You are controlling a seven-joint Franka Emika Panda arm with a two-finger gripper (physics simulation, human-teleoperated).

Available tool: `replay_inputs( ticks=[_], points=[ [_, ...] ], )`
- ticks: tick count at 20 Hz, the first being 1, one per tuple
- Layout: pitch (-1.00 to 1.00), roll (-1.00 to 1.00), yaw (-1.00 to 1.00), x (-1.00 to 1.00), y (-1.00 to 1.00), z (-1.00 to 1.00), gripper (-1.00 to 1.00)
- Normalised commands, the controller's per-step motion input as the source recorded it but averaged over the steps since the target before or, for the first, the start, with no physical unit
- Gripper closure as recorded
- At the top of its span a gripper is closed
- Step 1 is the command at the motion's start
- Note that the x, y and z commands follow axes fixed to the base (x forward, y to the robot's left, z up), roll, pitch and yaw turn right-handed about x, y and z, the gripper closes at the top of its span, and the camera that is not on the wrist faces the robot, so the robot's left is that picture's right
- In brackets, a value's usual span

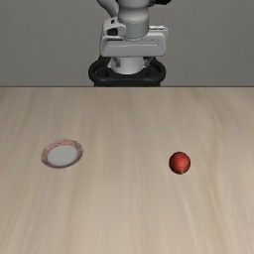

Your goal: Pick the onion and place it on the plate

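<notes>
A small round red-brown onion [179, 163] lies on the wooden table toward the exterior view's right. A small round plate [62, 154] with a pinkish rim and pale centre sits on the table toward the exterior view's left, well apart from the onion. The white robot arm [130, 35] stands folded over its black base at the far edge of the table, far from both objects.
The light wooden table [127, 208] stretches across the whole view, with a grey wall behind it. The robot's black base [127, 73] stands at the table's far edge, in the middle.
</notes>
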Motion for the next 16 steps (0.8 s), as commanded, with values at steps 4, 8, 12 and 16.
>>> replay_inputs(
  ticks=[4,8,12,16],
  points=[
    [0.00,0.00,0.00,0.00,1.00,0.00,-1.00],
    [0.00,0.00,0.00,0.00,1.00,0.00,-1.00],
    [0.00,0.00,0.00,0.00,1.00,0.00,-1.00],
    [0.00,0.00,0.00,0.50,0.50,0.00,-1.00]
  ],
)
